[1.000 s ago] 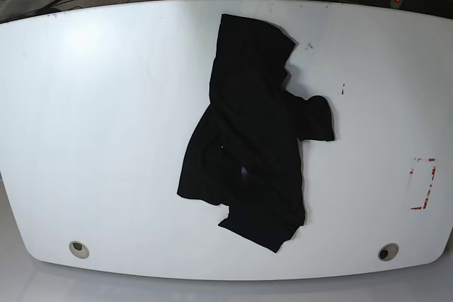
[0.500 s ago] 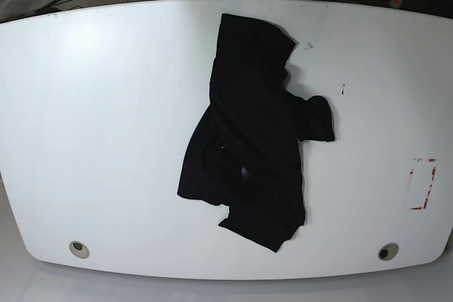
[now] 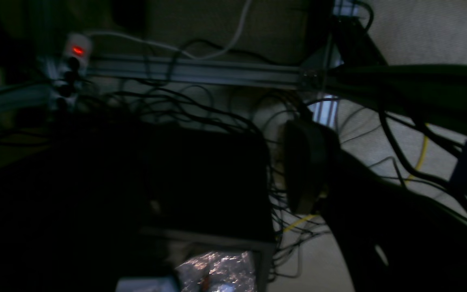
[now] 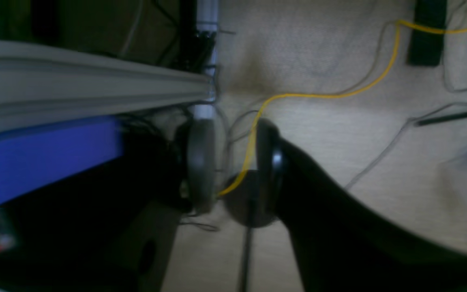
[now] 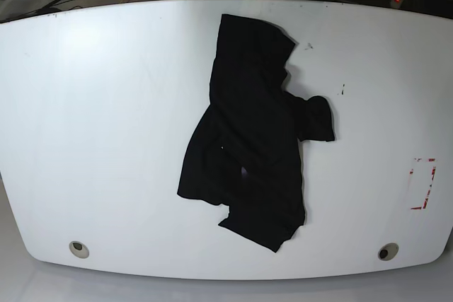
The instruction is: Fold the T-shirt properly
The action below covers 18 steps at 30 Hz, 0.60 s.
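White tabletop (image 5: 92, 125) fills the room's middle, and neither arm reaches over it; both hang past its far edge, cameras looking down at carpet and cables.

Going left to right in the base view: the right hand (image 4: 233, 162) sits off the far-left side, its two pads a narrow gap apart with nothing between them but a yellow cable (image 4: 322, 95) lying on the floor behind.

Next comes the T-shirt (image 5: 251, 139), crumpled near the centre, well away from both hands on the near side of them. Its long axis runs from the far edge toward the near edge, one sleeve poking right.

Last, the left hand (image 3: 258, 170), off the far right: only one finger (image 3: 304, 166) shows clearly, so I cannot tell its spread.

Neither arm looks clearly nearer.
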Each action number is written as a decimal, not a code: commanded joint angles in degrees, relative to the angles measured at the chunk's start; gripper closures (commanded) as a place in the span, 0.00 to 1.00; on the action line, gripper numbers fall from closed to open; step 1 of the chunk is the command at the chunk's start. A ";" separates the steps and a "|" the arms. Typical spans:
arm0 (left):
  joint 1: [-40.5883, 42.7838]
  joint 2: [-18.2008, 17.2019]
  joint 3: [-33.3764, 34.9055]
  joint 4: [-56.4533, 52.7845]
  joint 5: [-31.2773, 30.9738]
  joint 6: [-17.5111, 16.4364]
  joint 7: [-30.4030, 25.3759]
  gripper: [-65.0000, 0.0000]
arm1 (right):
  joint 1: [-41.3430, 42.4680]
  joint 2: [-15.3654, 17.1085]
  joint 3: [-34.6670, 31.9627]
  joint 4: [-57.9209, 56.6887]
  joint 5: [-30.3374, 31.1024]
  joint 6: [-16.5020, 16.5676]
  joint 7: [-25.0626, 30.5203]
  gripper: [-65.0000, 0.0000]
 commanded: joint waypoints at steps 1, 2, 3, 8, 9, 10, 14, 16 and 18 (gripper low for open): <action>3.52 1.31 -0.07 7.24 -0.21 -2.95 -1.35 0.44 | -2.92 0.59 0.06 5.72 3.42 2.54 -1.14 0.72; 5.19 1.75 -0.07 10.06 -0.30 -4.44 -1.26 0.44 | -4.24 0.67 0.06 8.45 4.65 3.15 -2.46 0.72; 6.59 2.19 -0.07 12.43 -0.30 -5.67 -1.00 0.44 | -5.47 0.67 0.06 10.91 5.35 3.42 -3.60 0.72; 12.48 3.60 -0.16 21.84 -0.39 -8.40 -1.00 0.44 | -11.97 0.67 0.06 22.86 6.49 3.77 -6.41 0.66; 13.63 3.68 -0.07 23.86 -0.39 -8.49 -1.00 0.44 | -13.21 0.67 0.06 24.89 6.58 3.77 -6.68 0.60; 14.95 3.77 -0.07 26.06 -0.48 -8.49 -1.00 0.44 | -14.61 0.59 0.06 27.17 6.67 3.77 -6.68 0.51; 19.60 3.42 -0.07 33.09 -5.40 -8.49 -1.00 0.44 | -19.97 0.59 0.33 34.64 6.67 3.77 -6.68 0.33; 21.98 2.89 -0.25 36.87 -8.83 -8.49 -1.00 0.44 | -22.44 0.59 0.33 38.25 6.67 3.77 -6.68 0.34; 24.35 1.40 -0.25 40.56 -11.73 -8.49 -1.00 0.44 | -24.63 0.67 0.42 41.68 6.67 3.77 -6.68 0.37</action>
